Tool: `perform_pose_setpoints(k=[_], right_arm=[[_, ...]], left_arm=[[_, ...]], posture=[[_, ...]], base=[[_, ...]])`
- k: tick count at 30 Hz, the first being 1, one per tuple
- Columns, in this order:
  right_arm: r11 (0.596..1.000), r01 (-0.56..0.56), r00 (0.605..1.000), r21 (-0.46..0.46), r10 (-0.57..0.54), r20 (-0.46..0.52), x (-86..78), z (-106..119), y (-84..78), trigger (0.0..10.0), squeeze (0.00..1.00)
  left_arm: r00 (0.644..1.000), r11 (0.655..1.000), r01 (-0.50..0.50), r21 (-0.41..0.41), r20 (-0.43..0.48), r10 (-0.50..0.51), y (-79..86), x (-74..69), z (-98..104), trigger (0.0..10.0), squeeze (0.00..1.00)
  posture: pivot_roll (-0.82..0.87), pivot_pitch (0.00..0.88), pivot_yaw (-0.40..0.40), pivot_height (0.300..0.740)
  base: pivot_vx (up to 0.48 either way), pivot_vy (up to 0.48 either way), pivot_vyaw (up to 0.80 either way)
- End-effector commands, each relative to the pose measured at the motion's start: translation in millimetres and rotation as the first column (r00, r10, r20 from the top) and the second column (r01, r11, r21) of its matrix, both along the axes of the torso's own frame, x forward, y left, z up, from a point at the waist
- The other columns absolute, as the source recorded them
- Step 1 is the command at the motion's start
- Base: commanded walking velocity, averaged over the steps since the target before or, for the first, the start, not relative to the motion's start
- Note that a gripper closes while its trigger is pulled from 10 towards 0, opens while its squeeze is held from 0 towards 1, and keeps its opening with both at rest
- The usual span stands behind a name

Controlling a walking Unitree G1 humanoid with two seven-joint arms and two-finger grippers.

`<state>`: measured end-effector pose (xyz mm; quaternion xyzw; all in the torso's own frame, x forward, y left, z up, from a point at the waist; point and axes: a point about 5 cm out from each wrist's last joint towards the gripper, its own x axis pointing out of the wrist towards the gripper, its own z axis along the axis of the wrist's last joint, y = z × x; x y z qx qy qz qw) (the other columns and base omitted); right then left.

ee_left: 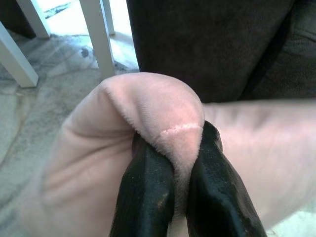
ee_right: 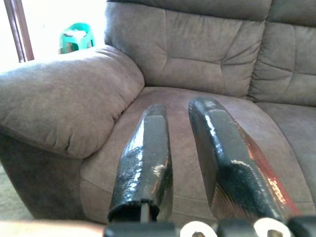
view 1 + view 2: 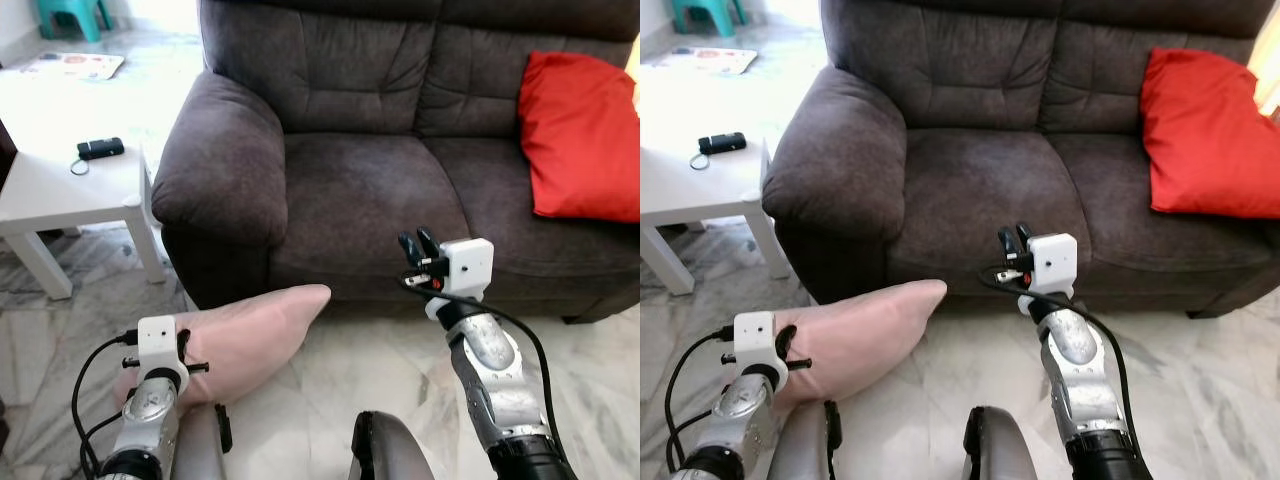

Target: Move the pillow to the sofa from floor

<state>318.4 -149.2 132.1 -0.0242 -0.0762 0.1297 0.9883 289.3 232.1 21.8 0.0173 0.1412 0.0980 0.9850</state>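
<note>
**Left gripper pinches pink pillow beside the sofa**

The left gripper is closed on a corner of the pink pillow. In the left wrist view its two black fingers sit nearly together, with a fold of the soft pink fabric squeezed between them and bulging up over the tips. From the head camera, the left arm reaches in low on the robot's left, its white wrist block lying against the pillow's near end.

The pillow is held above the pale marble floor, stretched out slantwise. Its far tip points toward the front base of the sofa, just below the seat edge and close to the foot of the sofa's armrest.

The right gripper is raised in front of the sofa's seat edge, near the middle. Its fingers stand a narrow gap apart with nothing between them, pointing across the seat cushion toward the backrest.

The sofa is dark grey-brown, with two seat cushions. A red cushion leans against the backrest at the sofa's far right end. To the robot's left, just beside the armrest, stands a small white table with a small black device and its cord on top. Beyond it, a flat printed mat lies on the floor, and a teal stool stands in the far corner.
</note>
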Motion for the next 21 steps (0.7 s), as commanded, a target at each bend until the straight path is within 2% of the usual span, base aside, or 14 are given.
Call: perform_pose_setpoints(k=[1, 9, 14, 16, 19, 21], right_arm=[[1.0, 0.005, 1.0, -0.022, -0.005, -0.009, 2.4, -2.0, -4.6, 10.0, 0.0], [0.998, -0.005, 0.999, -0.058, 0.003, -0.035, 3.8, -7.5, -11.3, 10.0, 0.0], [0.999, 0.001, 0.999, -0.041, -0.003, -0.04, 3.4, -10.1, -12.2, 10.0, 0.0], [0.999, 0.001, 0.999, -0.037, -0.002, -0.041, 2.6, -11.4, -11.5, 10.0, 0.0], [0.999, -0.024, 0.998, -0.033, 0.022, -0.053, 0.7, -15.1, -6.6, 10.0, 0.0], [0.999, -0.034, 0.998, -0.032, 0.032, -0.056, 0.8, -15.3, -5.9, 10.0, 0.0]], left_arm=[[0.992, 0.999, 0.035, 0.042, 0.117, -0.04, -1.2, 12.1, 22.4, 10.0, 0.0], [0.98, 0.995, 0.088, 0.049, 0.174, -0.095, -2.6, 18.4, 38.4, 10.0, 0.0], [0.968, 0.992, 0.115, 0.059, 0.217, -0.125, -7.2, 19.6, 47.3, 10.0, 0.0], [0.958, 0.987, 0.144, 0.069, 0.24, -0.156, -12.6, 18.9, 51.8, 10.0, 0.0], [0.928, 0.967, 0.238, 0.093, 0.273, -0.255, -27.4, 16.9, 64.3, 10.0, 0.0], [0.923, 0.963, 0.252, 0.096, 0.275, -0.269, -28.5, 17.2, 66.7, 10.0, 0.0]], posture=[[0.03, 0.0, -0.106, 0.568], [0.03, 0.0, -0.104, 0.568], [0.04, 0.0, -0.1, 0.568], [0.04, 0.0, -0.098, 0.568], [0.04, 0.0, -0.096, 0.568], [0.05, 0.0, -0.098, 0.568]], base=[[0.0, 0.0, 0.0], [0.0, 0.0, 0.0], [0.0, 0.0, 0.0], [0.0, 0.0, 0.0], [0.0, 0.0, 0.0], [0.0, 0.0, 0.0]])
